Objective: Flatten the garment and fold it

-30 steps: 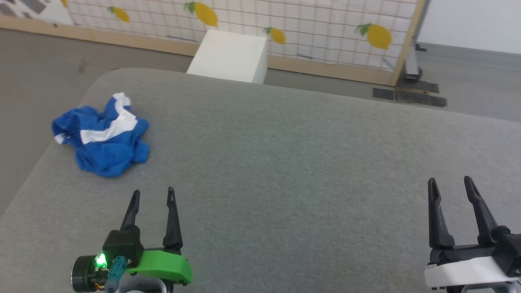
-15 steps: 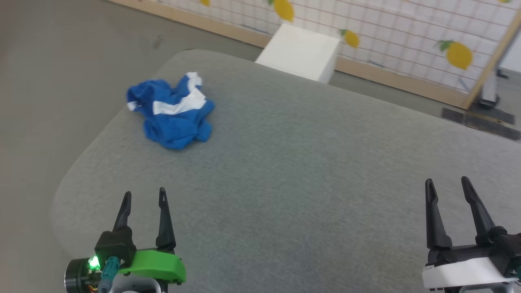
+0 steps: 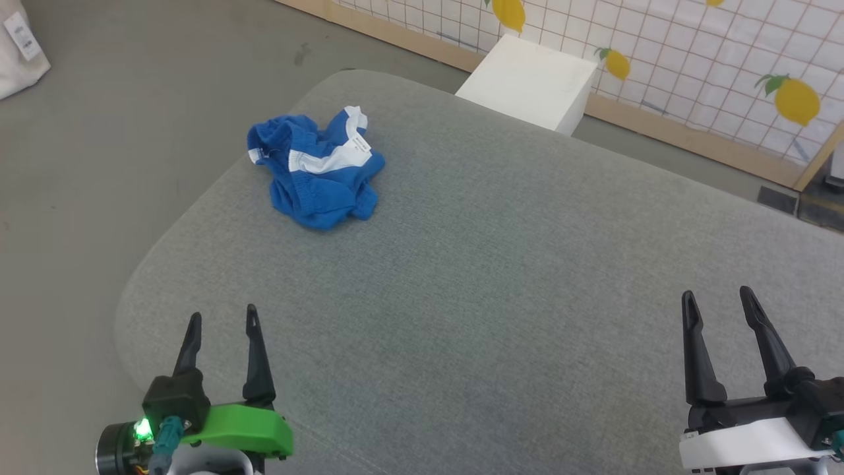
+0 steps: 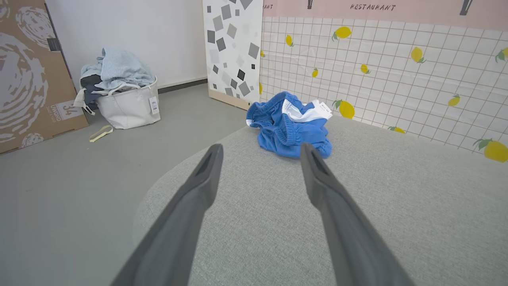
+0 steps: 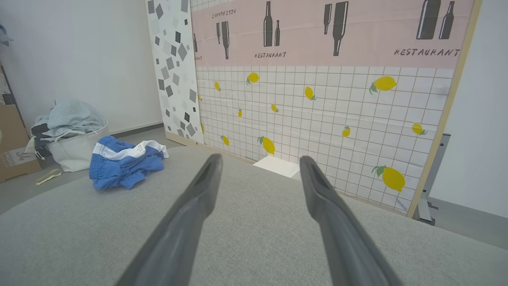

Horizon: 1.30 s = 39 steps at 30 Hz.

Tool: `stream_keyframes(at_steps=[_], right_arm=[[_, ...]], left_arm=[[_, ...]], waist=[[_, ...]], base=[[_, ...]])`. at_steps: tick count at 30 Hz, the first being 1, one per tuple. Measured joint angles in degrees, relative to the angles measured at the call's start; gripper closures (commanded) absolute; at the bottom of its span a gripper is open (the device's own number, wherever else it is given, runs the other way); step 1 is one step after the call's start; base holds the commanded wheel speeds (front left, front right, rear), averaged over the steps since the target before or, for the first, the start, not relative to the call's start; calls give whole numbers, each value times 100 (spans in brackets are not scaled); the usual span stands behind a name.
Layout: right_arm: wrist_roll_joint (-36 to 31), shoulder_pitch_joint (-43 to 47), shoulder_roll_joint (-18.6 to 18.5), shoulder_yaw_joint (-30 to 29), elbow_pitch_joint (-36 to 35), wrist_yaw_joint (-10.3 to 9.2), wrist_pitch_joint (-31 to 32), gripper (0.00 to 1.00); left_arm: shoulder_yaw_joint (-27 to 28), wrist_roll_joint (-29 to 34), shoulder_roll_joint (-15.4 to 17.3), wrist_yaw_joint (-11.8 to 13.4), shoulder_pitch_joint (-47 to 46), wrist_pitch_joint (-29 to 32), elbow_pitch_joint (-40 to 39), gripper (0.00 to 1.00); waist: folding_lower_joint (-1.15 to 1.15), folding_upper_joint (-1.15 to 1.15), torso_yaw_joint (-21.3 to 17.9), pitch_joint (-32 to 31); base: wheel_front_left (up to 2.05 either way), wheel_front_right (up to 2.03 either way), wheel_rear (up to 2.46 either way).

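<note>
The shorts (image 3: 320, 175) lie in a crumpled heap near the far left corner of the grey cushion (image 3: 494, 264). They are bright blue, with a white stripe folded across the top, a small white tag showing and the gathered elastic waistband bunched at the front. The left gripper (image 3: 222, 313) and right gripper (image 3: 717, 293) hover over the near edge, fingers spread apart, holding nothing.

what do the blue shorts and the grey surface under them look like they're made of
The shorts: likely a soft, thin synthetic knit, matte; they crumple into loose folds and the elastic waistband is gathered. The grey surface: woven upholstery-type fabric, matte and slightly heathered, with rounded, padded-looking edges; what lies beneath cannot be told.
</note>
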Motion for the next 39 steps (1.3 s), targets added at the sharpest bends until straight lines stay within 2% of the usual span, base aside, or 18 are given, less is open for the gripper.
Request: stream_keyframes(at_steps=[4,8,12,16,19,22,26,33,39], right_arm=[[-48,-3,0,-3,-11,0,0,0],[-153,-29,0,-14,-51,0,0,0],[-339,-91,1,-10,-122,0,0,0],[-483,-276,3,-57,-205,0,0,0],[-586,-443,3,-92,-286,0,0,0],[-648,-592,4,-112,-364,0,0,0],[-713,-767,3,-164,-479,0,0,0],[-805,-1045,3,-229,-705,0,0,0],[-831,-1286,4,-197,-794,0,0,0]], left_arm=[[155,-47,-1,-154,-210,0,103,0],[433,-52,163,-410,-964,0,301,0],[647,-52,552,-688,-1952,0,721,0],[735,-177,940,-921,-2922,24,1591,0],[723,-193,1291,-1027,-3611,379,2116,0],[690,-367,1655,-1147,-4202,915,2557,0],[365,-777,2145,-1220,-4754,2017,3109,0],[-499,-2562,2828,-1236,-5372,3934,3098,0],[-1240,-3502,3606,-1237,-5540,5361,2942,0]], waist=[[0,0,-64,93],[0,0,-130,250],[0,0,-206,465],[1,0,-308,732],[1,0,-407,963],[1,0,-538,1202],[1,0,-760,1527],[1,0,-1138,2138],[1,0,-1421,2675]], base=[[0,0,0],[0,0,0],[0,0,0],[0,0,0],[0,0,0],[0,0,0],[0,0,0],[0,0,0],[0,0,0]])
